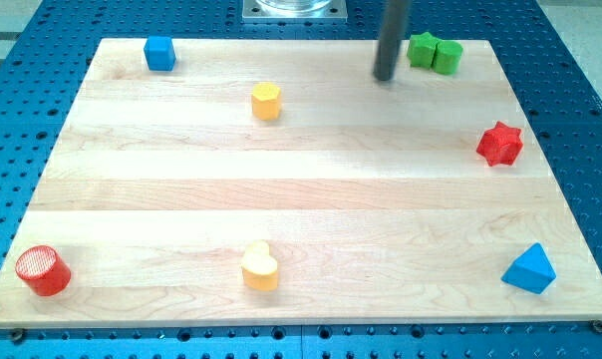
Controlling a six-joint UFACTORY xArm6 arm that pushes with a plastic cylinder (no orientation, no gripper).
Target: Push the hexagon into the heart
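Observation:
A yellow hexagon block (266, 101) sits on the wooden board toward the view's top, left of centre. A yellow heart block (260, 266) lies near the view's bottom edge, almost straight below the hexagon. My tip (384, 76) is at the view's top, right of centre. It is well to the right of the hexagon and slightly above it, touching no block. It stands just left of the green blocks.
Two green blocks (434, 52) sit together at the top right. A blue cube (159, 53) is at the top left, a red star (500, 144) at the right edge, a blue triangle (530, 269) at the bottom right, a red cylinder (43, 270) at the bottom left.

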